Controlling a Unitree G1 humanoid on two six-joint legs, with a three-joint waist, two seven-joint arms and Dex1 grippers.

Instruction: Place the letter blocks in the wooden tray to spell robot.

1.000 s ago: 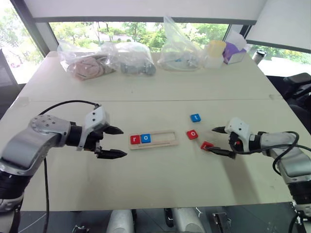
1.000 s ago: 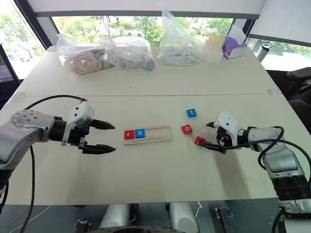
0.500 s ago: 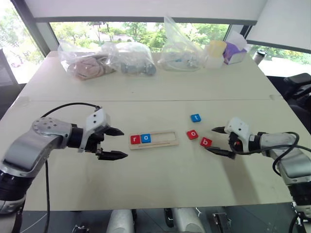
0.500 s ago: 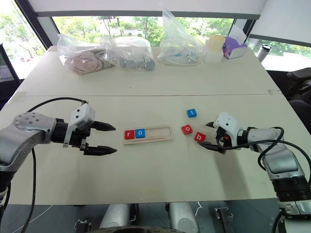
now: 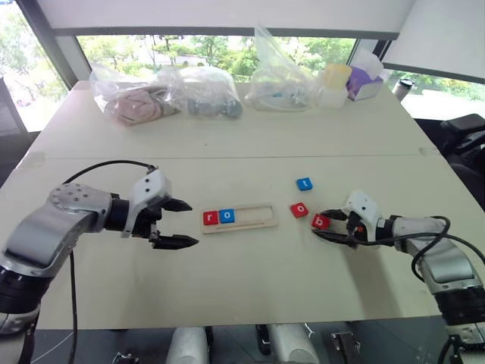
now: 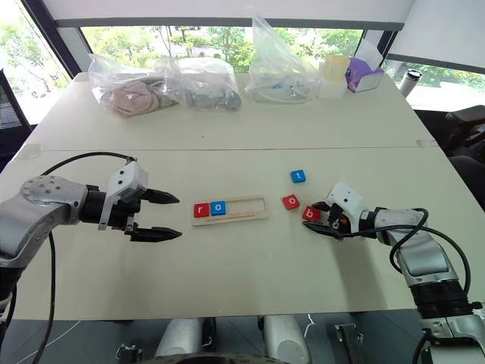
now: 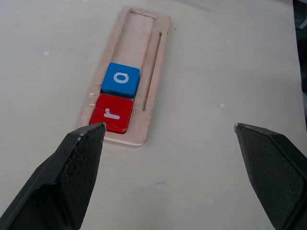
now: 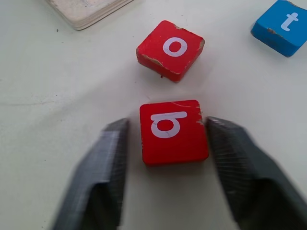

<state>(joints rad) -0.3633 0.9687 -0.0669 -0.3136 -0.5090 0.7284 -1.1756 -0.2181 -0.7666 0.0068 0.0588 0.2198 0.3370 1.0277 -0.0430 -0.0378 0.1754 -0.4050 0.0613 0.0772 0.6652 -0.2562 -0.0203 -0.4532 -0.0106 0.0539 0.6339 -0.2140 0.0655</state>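
The wooden tray (image 5: 255, 215) lies at the table's middle with a red r block (image 5: 211, 218) and a blue o block (image 5: 226, 216) in its left end. To its right lie a red o block (image 5: 300, 209), a blue t block (image 5: 305, 183) and a red b block (image 5: 320, 221). My right gripper (image 5: 324, 225) is closing on the b block (image 8: 172, 130), which lies flat on the table with a finger at each side. Left of the tray, my left gripper (image 5: 194, 224) hovers wide open and holds nothing.
Clear plastic bags (image 5: 163, 95) of items, a pale cup (image 5: 336, 78) and a purple box (image 5: 365, 82) line the table's far edge. A seam (image 5: 227, 157) crosses the table behind the tray. Bare tabletop lies in front of the tray.
My right gripper has slid left toward the red b block and is closing around it. The b block went from tilted to lying flat. The left arm has not moved.
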